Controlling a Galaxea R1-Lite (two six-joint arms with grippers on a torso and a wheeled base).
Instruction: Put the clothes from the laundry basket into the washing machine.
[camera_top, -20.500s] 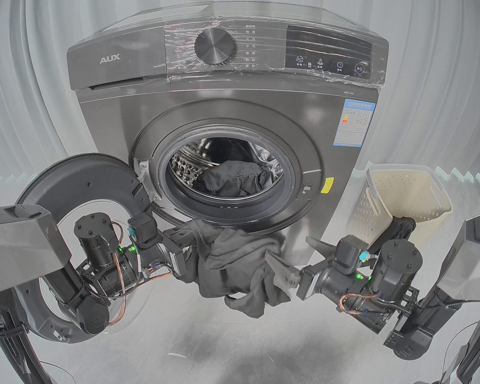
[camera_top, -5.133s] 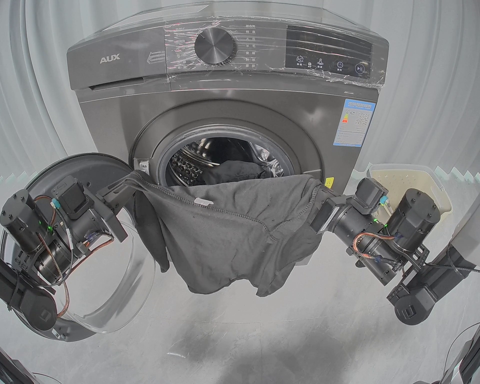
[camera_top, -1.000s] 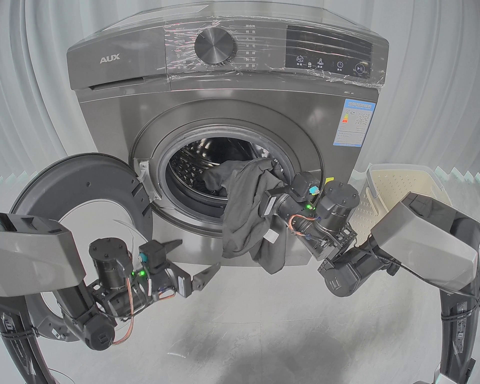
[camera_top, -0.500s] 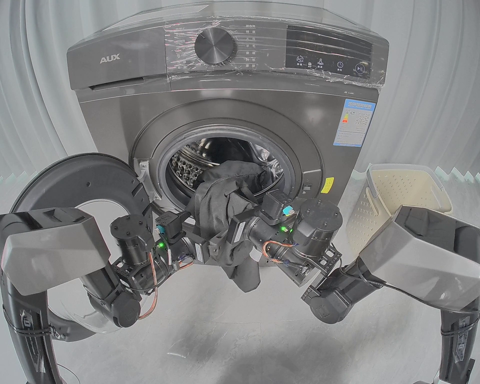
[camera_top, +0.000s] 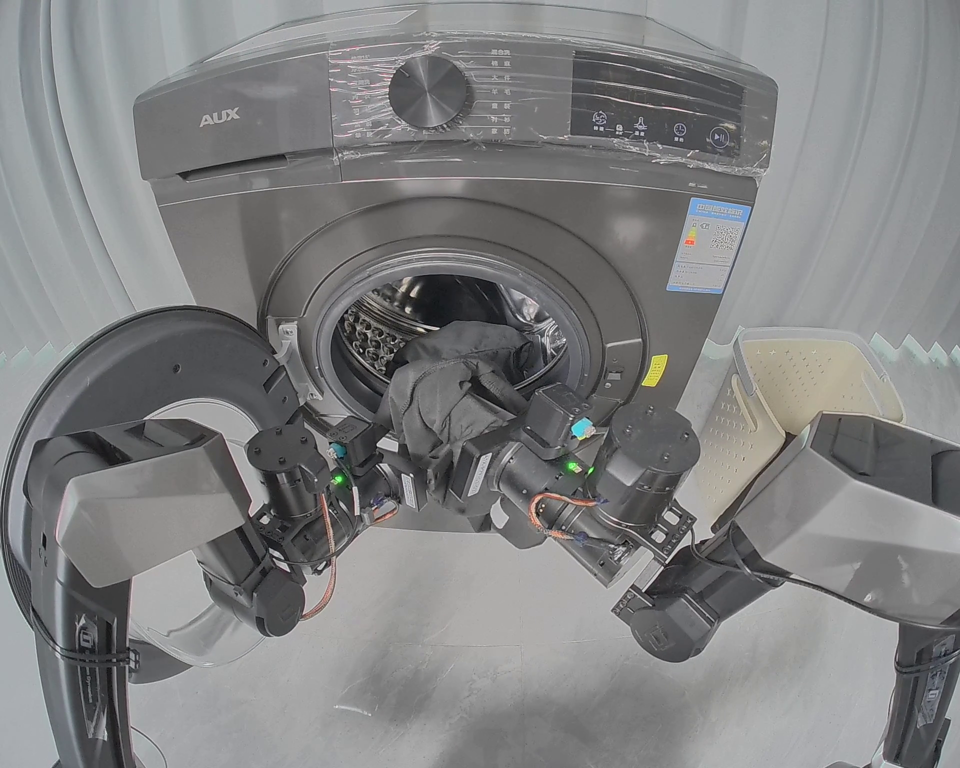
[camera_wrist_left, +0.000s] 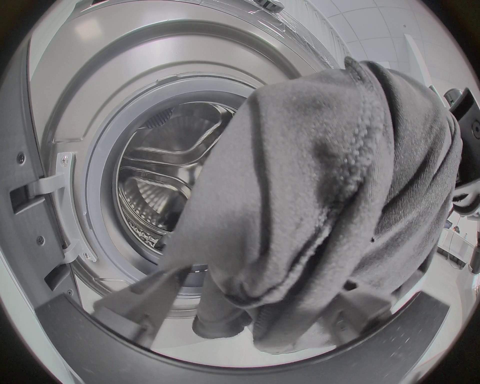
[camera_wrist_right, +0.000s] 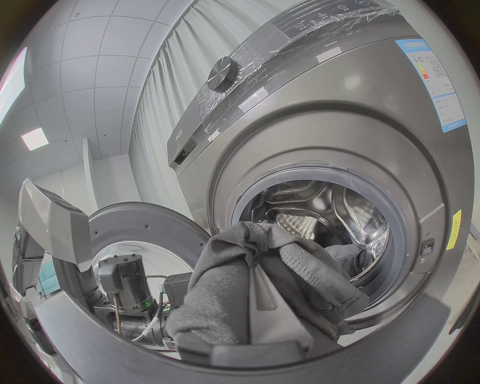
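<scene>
Held up in front of the drum (camera_top: 375, 335) opening, a dark grey garment (camera_top: 450, 395) is bunched into a thick wad. All of it is still outside the washing machine (camera_top: 250, 230), in front. The right end effector (camera_top: 450, 468) sits at the front of the wad, just below the opening, and is clamped on the cloth. In the right wrist view one finger (camera_wrist_right: 270, 300) shows in the middle, with folds of the garment wrapped over it on both sides. The left end effector (camera_top: 418, 487) is just beside it, under the same wad. In the left wrist view its fingers stand apart: one finger (camera_wrist_left: 145, 300) is bare, while the other is draped by the hanging cloth, so nothing is pinched between them. In the drum a second dark piece of clothing (camera_wrist_right: 350, 257) lies against the steel wall. The round door (camera_top: 150, 370) is swung wide open at the machine's left side. A cream perforated laundry basket (camera_top: 800, 338) stands on the floor (camera_top: 480, 660) just beside the machine's right front corner, well apart from both end effectors.
</scene>
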